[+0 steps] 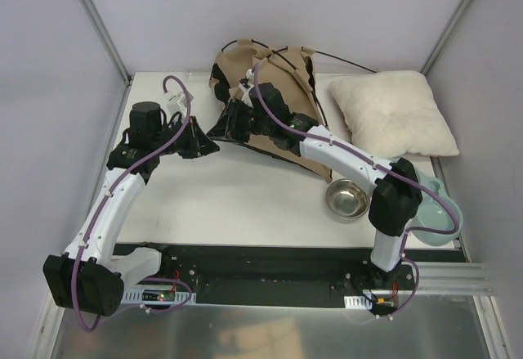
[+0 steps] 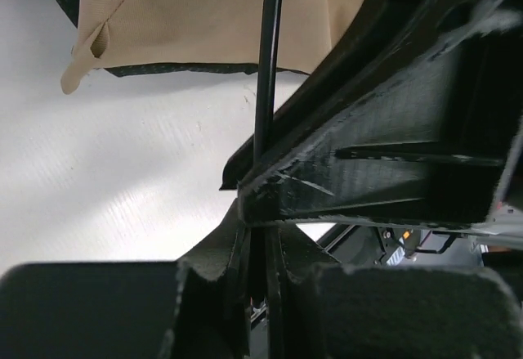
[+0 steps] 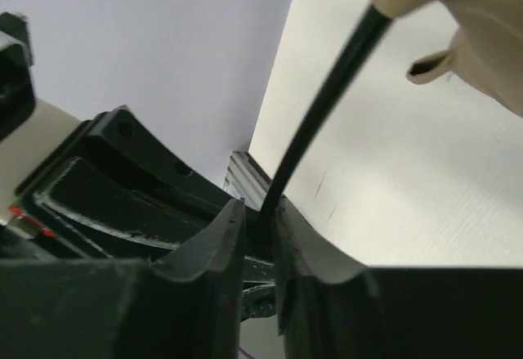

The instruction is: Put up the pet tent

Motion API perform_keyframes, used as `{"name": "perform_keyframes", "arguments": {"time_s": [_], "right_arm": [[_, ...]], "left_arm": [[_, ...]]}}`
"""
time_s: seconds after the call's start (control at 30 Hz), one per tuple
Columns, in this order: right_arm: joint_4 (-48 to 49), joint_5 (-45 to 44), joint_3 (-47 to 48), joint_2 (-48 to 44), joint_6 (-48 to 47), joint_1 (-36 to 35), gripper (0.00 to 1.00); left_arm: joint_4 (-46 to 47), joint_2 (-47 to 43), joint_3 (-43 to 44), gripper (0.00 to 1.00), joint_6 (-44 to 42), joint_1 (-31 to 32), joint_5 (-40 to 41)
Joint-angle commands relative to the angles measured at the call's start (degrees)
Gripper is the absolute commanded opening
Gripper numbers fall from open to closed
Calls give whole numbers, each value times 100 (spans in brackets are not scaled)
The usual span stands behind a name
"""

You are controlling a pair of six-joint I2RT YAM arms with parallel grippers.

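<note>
I had the tent [image 1: 274, 89] lying collapsed at the back of the table [image 1: 245, 204], its rear edge up against the back wall [image 1: 270, 7]. One thin black pole [image 1: 347, 62] stuck out of the tent to the right, along the wall behind the pillow [image 1: 392, 114]. The pillow sat just right of the tent, near it but apart. A steel bowl [image 1: 347, 199] stood in front and to the right of the tent, and a teal bowl [image 1: 441, 216] was further right again, partly hidden by my right arm.

Both grippers met at the tent's front-left corner. The left gripper [image 1: 204, 140] was just outside the fabric edge, and the right gripper [image 1: 229, 123] was beside it, over the dark hem.

In the right wrist view its fingers [image 3: 212, 253] were clamped on a pole, which rose from between them into a tan sleeve at the tent's edge. In the left wrist view the fingers [image 2: 221, 261] were pressed nearly together. A pole ran from the tent's hem down into the narrow slot between them, so they seemed to be gripping it. The right gripper's body crowded in just beside that slot.

A broad stretch of white table showed in front of the tent and to its left, out to the side wall.
</note>
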State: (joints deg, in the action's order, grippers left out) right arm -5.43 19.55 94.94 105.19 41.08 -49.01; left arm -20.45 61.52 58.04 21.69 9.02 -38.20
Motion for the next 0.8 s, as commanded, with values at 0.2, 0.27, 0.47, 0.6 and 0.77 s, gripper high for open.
{"name": "perform_keyframes", "arguments": {"time_s": [0.2,0.27,0.47,0.6,0.77], "right_arm": [[139,-180,236,-393,-161,-135,0],[139,-92,218,-437,-179,-91,0],[156,145,157,-578,-197,-56,0],[148,277,122,-639,-250,-47,0],[226,356,52,-745,-206,-21,0]], "left_arm": [[392,-201,94,48,-86,-5,654],[384,-411,-12,62,-218,-31,961],[594,-790,-319,77,-412,-365,1446],[971,-895,-547,77,-17,-690,1639],[1534,-782,-899,75,309,-858,1719]]}}
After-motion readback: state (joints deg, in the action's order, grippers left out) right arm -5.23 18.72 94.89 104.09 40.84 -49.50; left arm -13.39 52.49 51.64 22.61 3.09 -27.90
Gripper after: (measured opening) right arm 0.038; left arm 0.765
